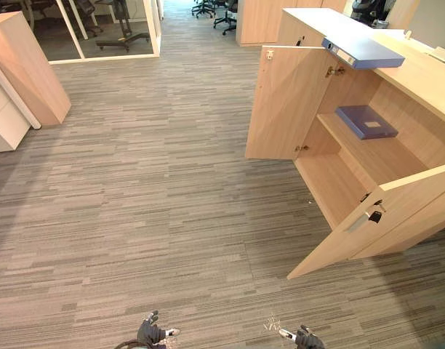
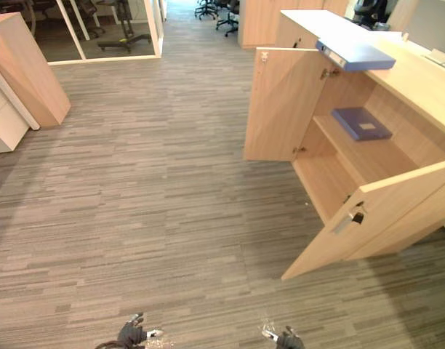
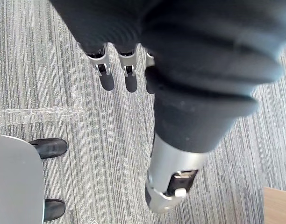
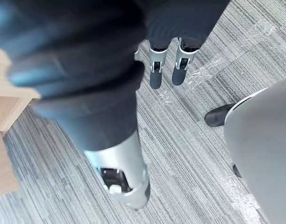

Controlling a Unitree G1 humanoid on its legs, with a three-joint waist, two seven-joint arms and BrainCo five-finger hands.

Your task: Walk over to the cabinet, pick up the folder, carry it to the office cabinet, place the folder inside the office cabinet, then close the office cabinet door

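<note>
Currently the left hand point(image 1: 151, 333) is hanging at 7 o'clock of the left eye view and the right hand point(image 1: 306, 337) at 5 o'clock, both over the carpet point(image 1: 150, 203). In the wrist views the left fingers point(image 3: 106, 80) and the right fingers point(image 4: 155, 77) are pointing slantwise down at the carpet, relaxed and holding nothing.

The office cabinet point(image 1: 419, 80) is standing at 2 o'clock with both doors swung open; the far door point(image 1: 288, 102) is standing at the cabinet's far end; the near door point(image 1: 386, 211) is carrying a handle point(image 1: 357, 221).

The upper folder point(image 1: 362, 51), blue, is lying flat on the cabinet top, its spine end appearing to overhang the front edge slightly; the lower folder point(image 1: 366, 121), also blue, is lying flat on the inner shelf point(image 1: 382, 156).

Office chairs point(image 1: 217, 10) are standing at 12 o'clock.
</note>
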